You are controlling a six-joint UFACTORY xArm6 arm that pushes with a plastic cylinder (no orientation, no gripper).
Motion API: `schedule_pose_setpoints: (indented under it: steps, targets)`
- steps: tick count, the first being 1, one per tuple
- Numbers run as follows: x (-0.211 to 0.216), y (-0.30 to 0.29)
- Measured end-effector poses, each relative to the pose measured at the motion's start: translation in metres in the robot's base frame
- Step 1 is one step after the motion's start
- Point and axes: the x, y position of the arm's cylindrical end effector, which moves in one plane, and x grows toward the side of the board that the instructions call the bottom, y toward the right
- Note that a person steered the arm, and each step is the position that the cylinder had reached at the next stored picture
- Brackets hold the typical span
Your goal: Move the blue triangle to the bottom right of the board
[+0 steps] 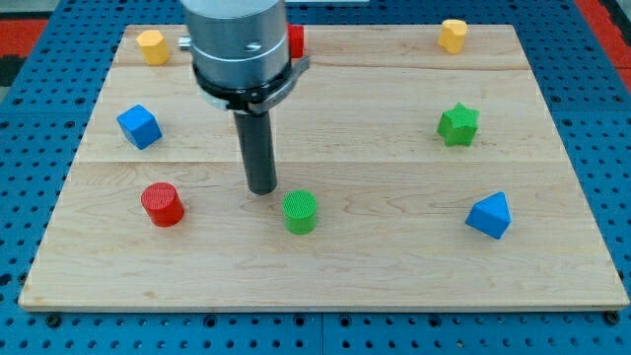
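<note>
A dark rod is standing on a wooden board [325, 286] strewn with coloured blocks, my tip [262, 189] moving just left of and slightly beyond a green cylinder [300, 211] near the board's middle. The arm is carrying no gripper, so there are no jaws to be apart or together; the rod alone is doing the pushing. The blue triangle [490, 215], the block to be moved, is sitting well to the right, toward the near right part of the board but not yet in its corner. A green star [458, 124] is lying beyond it, a blue cube [139, 126] and a red cylinder [162, 204] are sitting at the left, two yellow blocks [152, 45] [453, 35] are occupying the far corners, and a red block [295, 41] is peeking from behind the arm's housing. To do this well, my tip is probably needing to skirt the green cylinder on its far side, arrive at the triangle's far left face, then push steadily toward the near right corner, stopping short of the edge.
</note>
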Motion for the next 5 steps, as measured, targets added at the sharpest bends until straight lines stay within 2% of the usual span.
schedule_pose_setpoints:
  steps: [1,2,3,4,5]
  targets:
    - [0.023,-0.048]
    - [0.028,-0.102]
    - [0.019,-0.11]
    - [-0.01,-0.087]
    - [-0.015,-0.076]
